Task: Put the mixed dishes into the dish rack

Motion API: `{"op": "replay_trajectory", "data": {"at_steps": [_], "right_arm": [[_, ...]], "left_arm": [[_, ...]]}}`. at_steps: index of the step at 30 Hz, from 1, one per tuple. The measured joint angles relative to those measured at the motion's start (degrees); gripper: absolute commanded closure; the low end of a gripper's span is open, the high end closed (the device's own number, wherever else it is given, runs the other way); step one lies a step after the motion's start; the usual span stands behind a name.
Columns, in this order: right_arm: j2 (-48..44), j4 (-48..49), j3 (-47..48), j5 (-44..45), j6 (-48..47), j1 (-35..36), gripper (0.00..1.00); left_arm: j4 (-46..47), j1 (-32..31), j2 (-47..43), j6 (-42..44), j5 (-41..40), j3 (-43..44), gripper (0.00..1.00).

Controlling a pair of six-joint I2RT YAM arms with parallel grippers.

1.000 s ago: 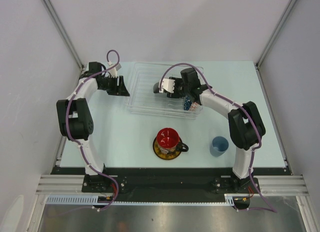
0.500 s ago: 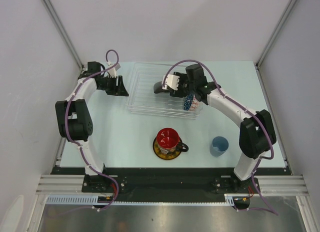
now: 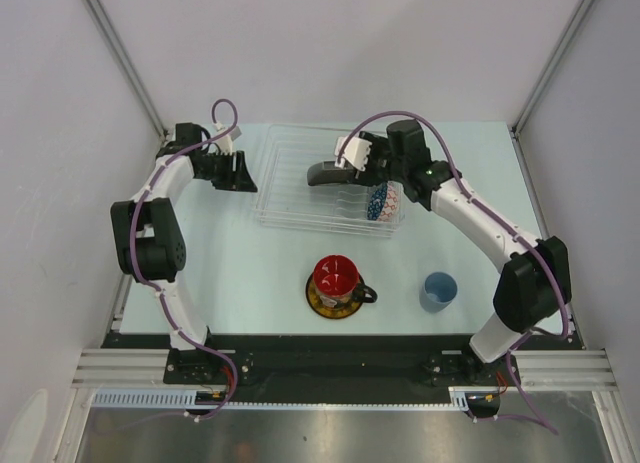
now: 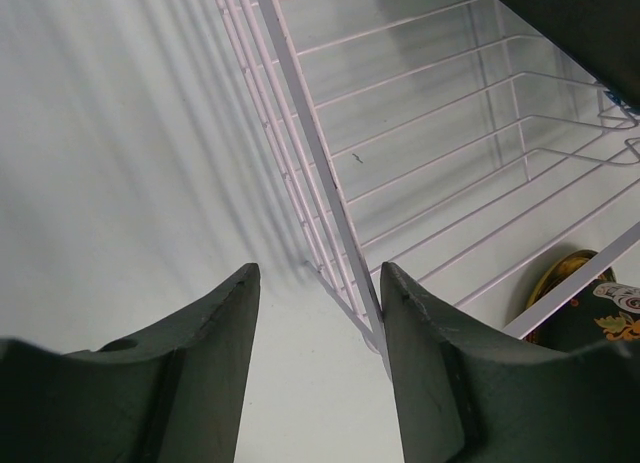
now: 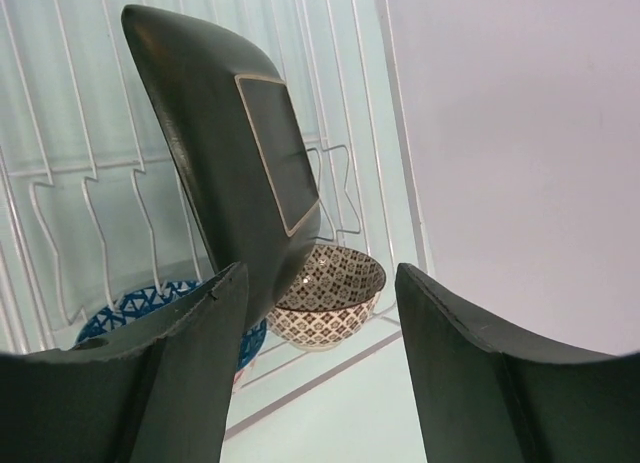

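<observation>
Since a second ago my right arm has swung outward. The right gripper (image 5: 320,278) stands open, with the glossy black square plate (image 5: 230,153) tilted on edge beside one finger, over the far part of the clear ribbed dish rack (image 3: 290,188). The left gripper (image 4: 318,278) is open too, with the rack's left wall between its fingers.

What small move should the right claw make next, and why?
Probably draw the right claw straight back, away from the black square plate. Its jaws stand apart, and the plate stands on edge in the dish rack, close beside one finger. A sideways move might knock it onto the blue patterned bowl and beige patterned bowl just beyond it.
</observation>
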Motion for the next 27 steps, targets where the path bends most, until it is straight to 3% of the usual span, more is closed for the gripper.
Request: {"op": "replay_trajectory", "data": {"at_steps": [4,16,27], "right_arm": [[-2.08,0.00,-0.44,-0.44,5.07,-1.09,0.30],[-17.11,0.09,-3.02,-2.75,34.56,-3.15,0.26],[-16.92,-3.78,-7.76,3.06,48.76,-1.92,0.28]], "left_arm": [[-0.20,-0.13,-0.02,-0.42,0.20,0.00,0.45],[2.23,-1.55,-1.51,-1.27,-0.57,-4.39,0.47],[0.04,-8.48,-5.33,-0.74,-5.16,-10.45,0.46]]}}
